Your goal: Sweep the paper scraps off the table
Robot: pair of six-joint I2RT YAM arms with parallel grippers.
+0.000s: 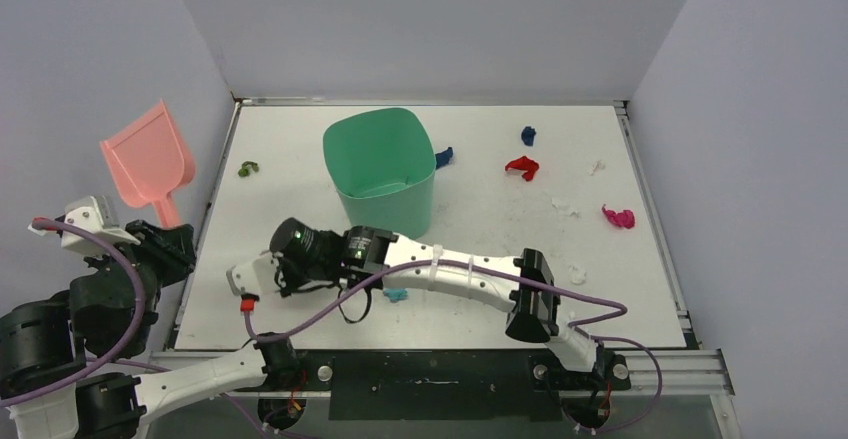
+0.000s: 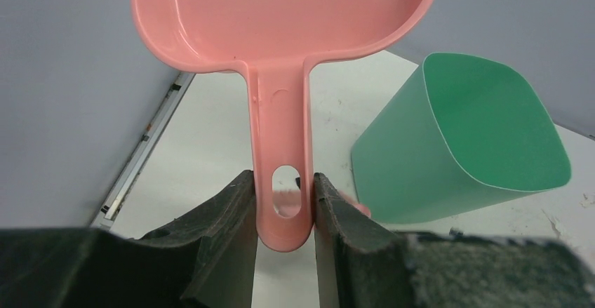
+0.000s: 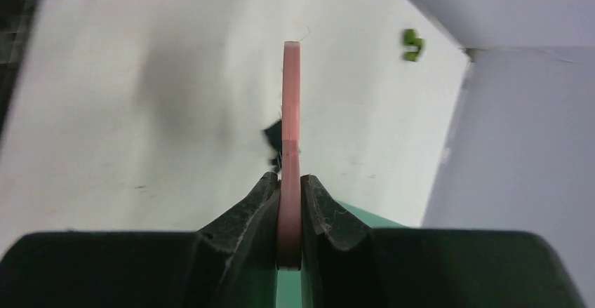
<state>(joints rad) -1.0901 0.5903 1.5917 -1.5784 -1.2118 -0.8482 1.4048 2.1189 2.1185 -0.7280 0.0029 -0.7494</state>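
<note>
Several tiny crumpled paper scraps (image 1: 521, 166) lie scattered on the large white rectangular table (image 1: 290, 194). Red and dark blue wads lie right of the rounded green plastic bin (image 1: 380, 169), and another blue one lies just beside its right wall. A magenta wad lies near the right edge, an olive one near the left edge, and a teal one just beside the right arm near the front. The right gripper (image 3: 290, 182) is clamped on a thin pink plastic piece (image 3: 291, 111) seen edge-on above the tabletop. The left gripper (image 2: 284, 182) grips the handle of a pink plastic dustpan (image 1: 148, 159), held raised beyond the table's left edge.
</note>
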